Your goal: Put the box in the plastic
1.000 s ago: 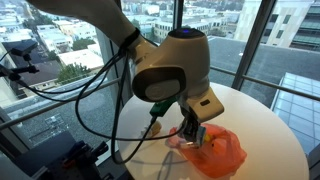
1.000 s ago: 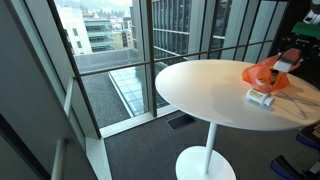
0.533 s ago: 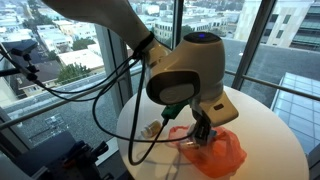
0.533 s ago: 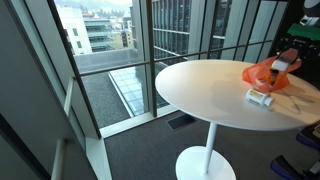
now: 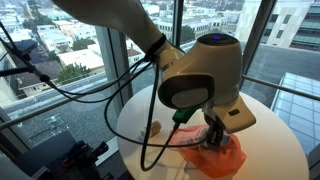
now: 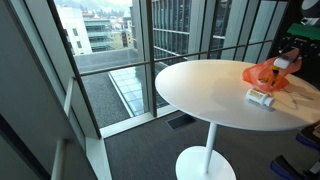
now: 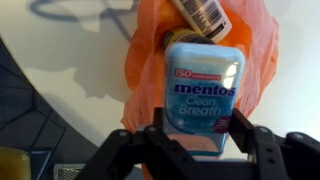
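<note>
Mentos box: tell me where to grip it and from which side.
Grip the Mentos box across its two long sides, coming from above: its label face is up, over the orange plastic bag, and those sides are straight, parallel and exposed.

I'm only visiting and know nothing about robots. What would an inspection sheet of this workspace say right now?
Surface: round white table on a single pedestal.
Job's things: blue Mentos box held over the crumpled orange plastic bag; whether it is inside cannot be told.
Clutter: white cylinder lying on the table beside the bag.
Grippers: gripper, fingers on either side of the box, apparently shut on it.
Cables: black cables hang in loops from the arm.
Surroundings: tall windows with city buildings outside.
</note>
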Robot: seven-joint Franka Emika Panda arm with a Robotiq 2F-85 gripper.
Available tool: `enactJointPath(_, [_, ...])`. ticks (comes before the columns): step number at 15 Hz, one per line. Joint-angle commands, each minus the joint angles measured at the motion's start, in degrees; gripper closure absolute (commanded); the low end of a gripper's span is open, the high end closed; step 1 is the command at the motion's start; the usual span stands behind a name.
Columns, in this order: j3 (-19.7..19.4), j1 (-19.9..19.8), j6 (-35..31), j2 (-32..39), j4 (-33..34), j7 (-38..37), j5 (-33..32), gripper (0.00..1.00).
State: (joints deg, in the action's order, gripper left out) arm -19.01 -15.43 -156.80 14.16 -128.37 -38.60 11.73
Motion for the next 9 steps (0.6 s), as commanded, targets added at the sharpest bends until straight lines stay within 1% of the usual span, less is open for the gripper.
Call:
enactJointPath(1, [-0.5, -0.75, 0.39, 2.06, 2.37, 0.87, 1.96, 0.59])
enactJointPath(9, [-1.06, -1.52, 0.25, 4.12, 2.6, 1.09, 2.94, 0.59])
